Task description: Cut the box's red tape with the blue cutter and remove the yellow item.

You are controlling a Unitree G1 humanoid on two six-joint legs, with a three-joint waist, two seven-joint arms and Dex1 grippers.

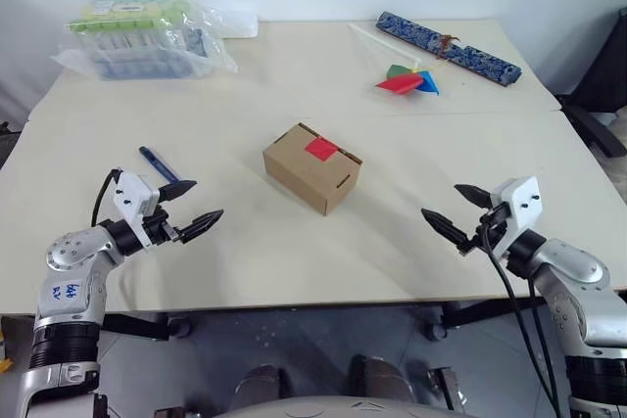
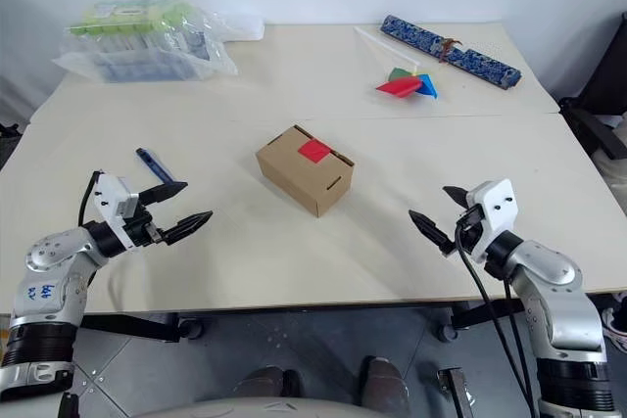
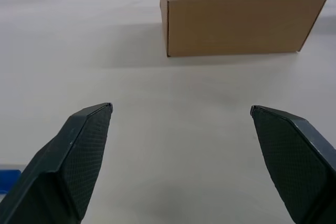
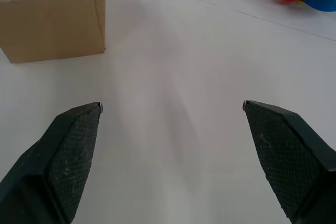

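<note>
The brown cardboard box (image 1: 312, 167) sits closed in the middle of the table, with the red tape (image 1: 320, 148) stuck across its top seam. The blue cutter (image 1: 158, 163) lies on the table to the box's left, just beyond my left gripper (image 1: 190, 205). That gripper hovers open near the table's front left, empty, pointing toward the box (image 3: 239, 17). My right gripper (image 1: 453, 210) is open and empty at the front right, also aimed at the box (image 4: 50, 17). The yellow item is hidden.
A multicoloured paper pinwheel (image 1: 409, 79) and a long blue patterned strip (image 1: 448, 47) lie at the back right. A clear plastic bag of packaged goods (image 1: 142, 36) occupies the back left corner. A table seam runs across behind the box.
</note>
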